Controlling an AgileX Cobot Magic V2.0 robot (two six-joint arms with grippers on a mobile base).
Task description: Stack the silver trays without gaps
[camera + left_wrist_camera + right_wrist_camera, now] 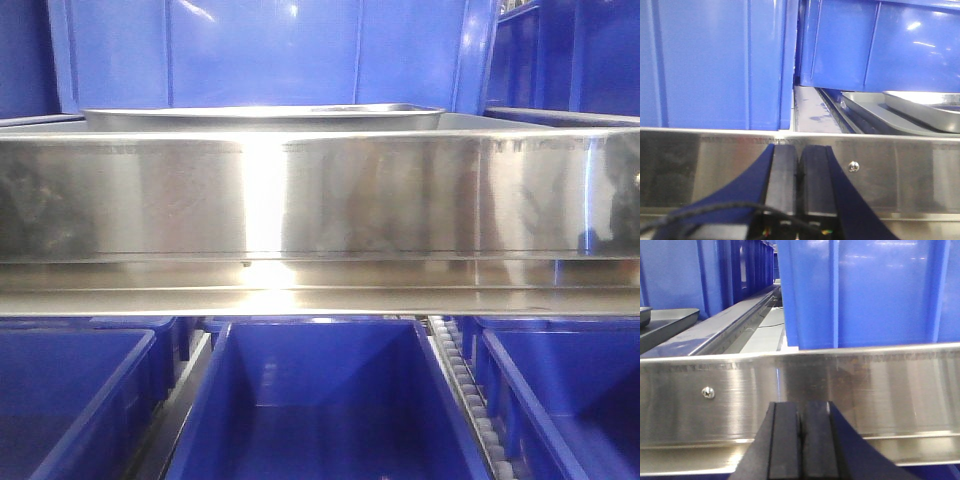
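Observation:
A silver tray [265, 117] shows just above the shelf rail in the front view, only its rim and side visible. In the left wrist view one silver tray [925, 109] rests tilted inside a second, wider tray [867, 107] at the right. A corner of a tray [665, 322] appears at the far left of the right wrist view. My left gripper [799, 150] is shut with nothing in it, in front of the rail. My right gripper [800, 412] is likewise shut and empty before the rail. Neither gripper shows in the front view.
A broad steel shelf rail [320, 200] with screws [854, 166] spans the front of the shelf. Blue bins [270, 50] stand behind the trays, and more blue bins [320, 400] sit on the level below. A roller track [470, 400] runs between the lower bins.

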